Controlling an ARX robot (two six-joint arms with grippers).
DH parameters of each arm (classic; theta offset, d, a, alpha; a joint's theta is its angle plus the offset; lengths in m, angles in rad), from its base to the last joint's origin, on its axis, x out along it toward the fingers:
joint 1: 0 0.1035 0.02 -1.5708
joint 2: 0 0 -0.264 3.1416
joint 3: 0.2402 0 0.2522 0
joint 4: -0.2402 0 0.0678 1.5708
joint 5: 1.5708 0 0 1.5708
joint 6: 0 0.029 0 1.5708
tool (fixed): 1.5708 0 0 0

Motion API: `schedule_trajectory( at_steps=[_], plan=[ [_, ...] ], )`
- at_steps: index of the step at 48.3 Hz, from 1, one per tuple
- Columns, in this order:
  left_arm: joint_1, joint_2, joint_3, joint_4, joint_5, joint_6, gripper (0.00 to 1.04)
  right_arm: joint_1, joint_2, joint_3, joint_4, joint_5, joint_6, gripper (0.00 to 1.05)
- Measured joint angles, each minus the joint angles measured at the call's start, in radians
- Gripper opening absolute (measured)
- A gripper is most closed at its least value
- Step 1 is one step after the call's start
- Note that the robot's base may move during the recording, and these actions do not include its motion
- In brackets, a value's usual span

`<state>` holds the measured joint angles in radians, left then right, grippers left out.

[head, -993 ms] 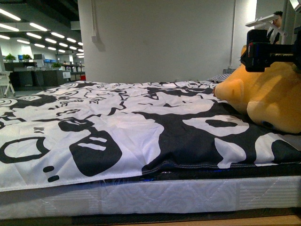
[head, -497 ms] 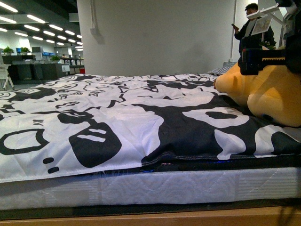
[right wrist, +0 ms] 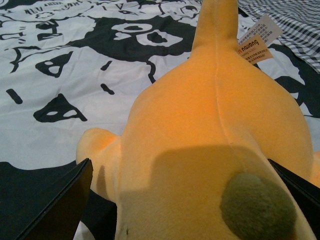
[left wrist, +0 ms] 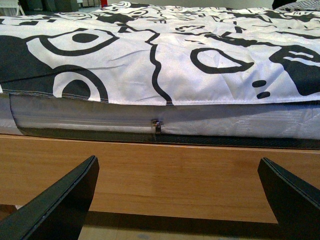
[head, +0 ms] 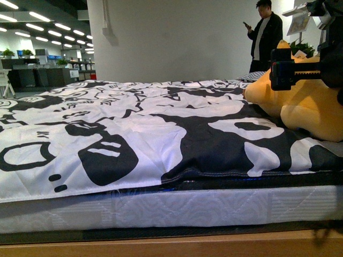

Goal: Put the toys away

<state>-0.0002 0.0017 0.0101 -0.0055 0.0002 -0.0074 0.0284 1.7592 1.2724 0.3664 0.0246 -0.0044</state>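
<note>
A low bed fills the front view, covered by a white quilt (head: 134, 134) with bold black cartoon shapes. A yellow-orange plush (head: 308, 107) lies on the quilt at the far right side of the bed.

The right gripper (right wrist: 179, 167) hangs over the plush with its two dark fingers (right wrist: 50, 210) spread wide apart. The plush's rounded body sits between and just beyond them, and neither finger clearly touches it. A dull round patch (right wrist: 257, 205) on the plush lies close to one finger. A long ear points away from the fingers, with a white and orange tag (right wrist: 257, 42) beside it. Checked cloth (right wrist: 295, 15) shows past the tag.

The left gripper (left wrist: 178, 161) is low at the bed's edge, its fingers (left wrist: 65, 200) also wide apart with nothing between them. Straight ahead of them is the wooden frame (left wrist: 165, 170), then the white mattress (left wrist: 225, 122) with a small zip pull (left wrist: 156, 125), then the quilt's hem.

A person (head: 263, 37) in dark clothes stands behind the bed, looking at a phone
</note>
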Motion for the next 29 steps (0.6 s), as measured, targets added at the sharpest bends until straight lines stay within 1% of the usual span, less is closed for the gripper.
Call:
schedule_trajectory(
  at_steps=[2, 4, 5, 7, 12, 22, 29],
  plan=[
    [0.0, 0.0, 0.0, 0.0, 0.0, 0.0, 0.99, 0.0, 0.001, -0.001, 0.006, 0.007, -0.004, 1.03],
    [0.0, 0.0, 0.0, 0.0, 0.0, 0.0, 0.99, 0.0, 0.002, -0.007, 0.018, 0.016, -0.013, 0.96],
    [0.0, 0.0, 0.0, 0.0, 0.0, 0.0, 0.99, 0.0, 0.002, -0.009, 0.02, 0.019, -0.014, 0.94],
    [0.0, 0.0, 0.0, 0.0, 0.0, 0.0, 0.99, -0.002, 0.002, -0.018, 0.027, 0.024, -0.02, 0.88],
    [0.0, 0.0, 0.0, 0.0, 0.0, 0.0, 0.99, -0.008, 0.002, -0.037, 0.037, 0.028, -0.028, 0.76],
    [0.0, 0.0, 0.0, 0.0, 0.0, 0.0, 0.99, -0.02, -0.045, -0.104, 0.05, 0.011, -0.05, 0.4],
    [0.0, 0.0, 0.0, 0.0, 0.0, 0.0, 0.99, -0.017, -0.096, -0.139, 0.06, -0.003, -0.044, 0.21]
  ],
)
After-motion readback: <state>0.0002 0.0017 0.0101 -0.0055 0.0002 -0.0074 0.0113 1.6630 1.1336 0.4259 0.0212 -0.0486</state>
